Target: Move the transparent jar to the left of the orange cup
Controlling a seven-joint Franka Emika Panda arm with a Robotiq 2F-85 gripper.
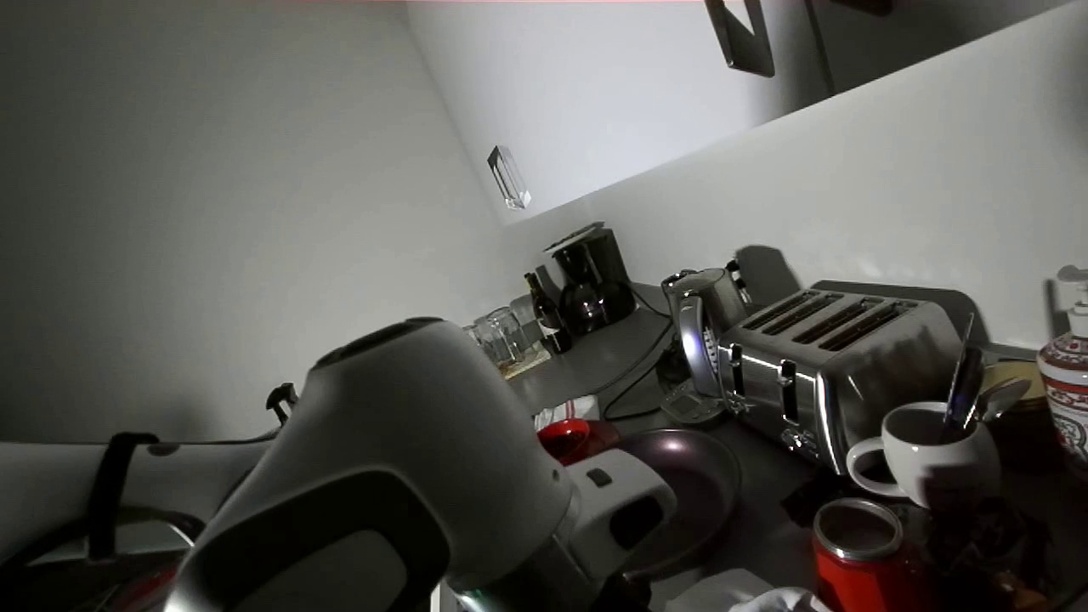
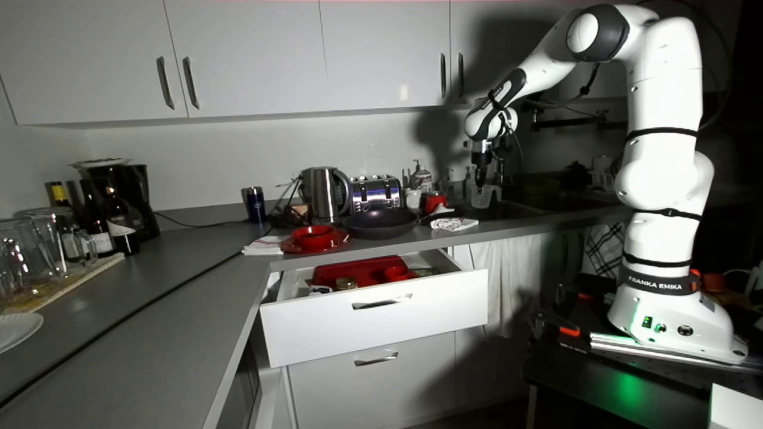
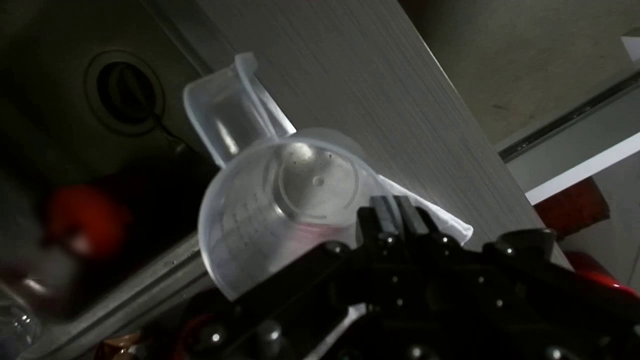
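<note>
White casing of the arm (image 1: pixel 450 399) fills the lower left of an exterior view. To its right, the orange cup (image 1: pixel 858 582), reddish with a silvery rim and a dark inside, stands just in front of the white mug (image 1: pixel 916 478), which holds a spoon (image 1: pixel 1007 393) and another utensil (image 1: pixel 961 387). Behind them is the steel toaster (image 1: pixel 837 370), with the kettle (image 1: pixel 718 297) beside it. The frying pan (image 1: pixel 705 484) is partly hidden by the arm, and a red bowl (image 1: pixel 563 439) shows next to it.

In an exterior view the gripper (image 2: pixel 480 186) points down with the transparent jar (image 2: pixel 483 201) at its tip. The jar is to the right of the orange cup, the two apart; whether its base touches anything I cannot tell. A folded cloth (image 2: pixel 454 224) lies on the counter (image 2: pixel 149 310), and a drawer (image 2: pixel 381 319) below is pulled out.

In the wrist view the fingers (image 3: pixel 369 225) are clamped on the jar, its wall pinched between them. Its base shows through the wide round mouth, and its handle (image 3: pixel 225 115) points toward the upper left. The sink (image 3: pixel 55 95) with its drain (image 3: pixel 125 92) lies to the left. A red shape (image 3: pixel 86 220) at lower left is too blurred to name.
</note>
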